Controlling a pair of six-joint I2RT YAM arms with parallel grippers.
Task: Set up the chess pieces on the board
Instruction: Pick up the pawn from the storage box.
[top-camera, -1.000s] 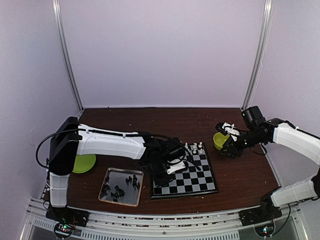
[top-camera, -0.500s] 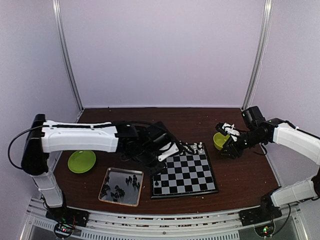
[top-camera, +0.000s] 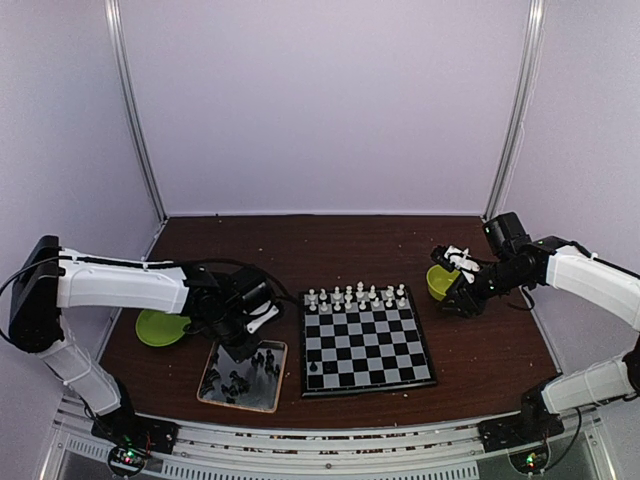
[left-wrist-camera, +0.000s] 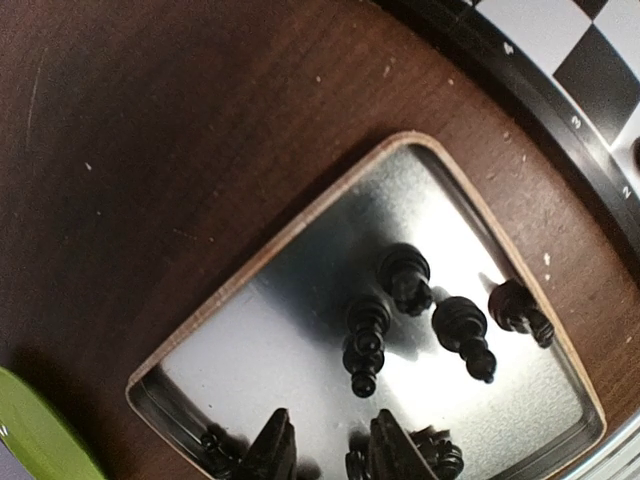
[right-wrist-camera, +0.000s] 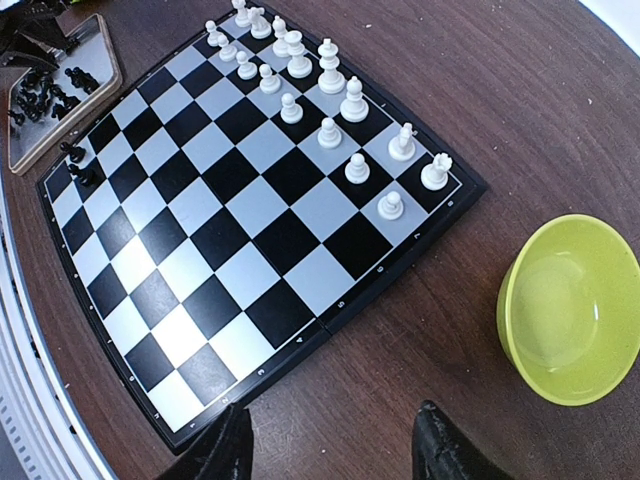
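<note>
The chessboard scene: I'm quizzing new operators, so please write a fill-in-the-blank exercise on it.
The left end effector hovers above the metal ____.
The pieces in that tray are all ____; see this one.
The pieces lined along the board's far edge are ____.
Missing words: tray; black; white.

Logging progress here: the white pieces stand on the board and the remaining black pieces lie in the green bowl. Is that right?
Not quite. The white pieces stand on the board, but the remaining black pieces lie in the metal tray, not the green bowl, as the left wrist view shows.
</note>
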